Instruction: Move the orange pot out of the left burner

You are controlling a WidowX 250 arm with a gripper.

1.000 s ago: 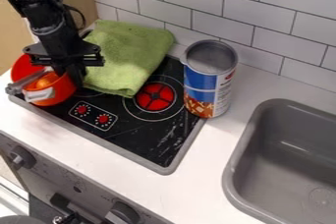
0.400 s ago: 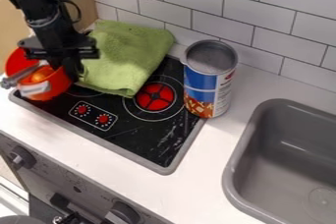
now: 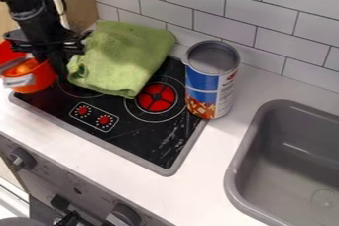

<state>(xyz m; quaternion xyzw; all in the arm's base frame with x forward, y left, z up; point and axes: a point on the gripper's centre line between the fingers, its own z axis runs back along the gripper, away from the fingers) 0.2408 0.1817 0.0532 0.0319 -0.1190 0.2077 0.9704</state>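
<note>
My gripper (image 3: 55, 66) hangs at the left of the view, shut on the right rim of the orange pot (image 3: 34, 82). The pot, partly cut off by the left edge of the view, is over the stove's left side and the counter beside it. A grey-white handle and a small orange item (image 3: 27, 66) show at its opening. Part of the left burner's ring (image 3: 81, 94) is visible to the right of the pot, beside the towel.
A green towel (image 3: 122, 54) lies over the back of the black stove top (image 3: 155, 143), close to the gripper's right. A tall can (image 3: 210, 84) stands at the stove's right edge, before the tiled wall. The grey sink (image 3: 281, 160) is at the right.
My gripper and the orange pot have moved left together, uncovering more of the left burner. The towel's left edge has shifted left. The can has stayed put.
</note>
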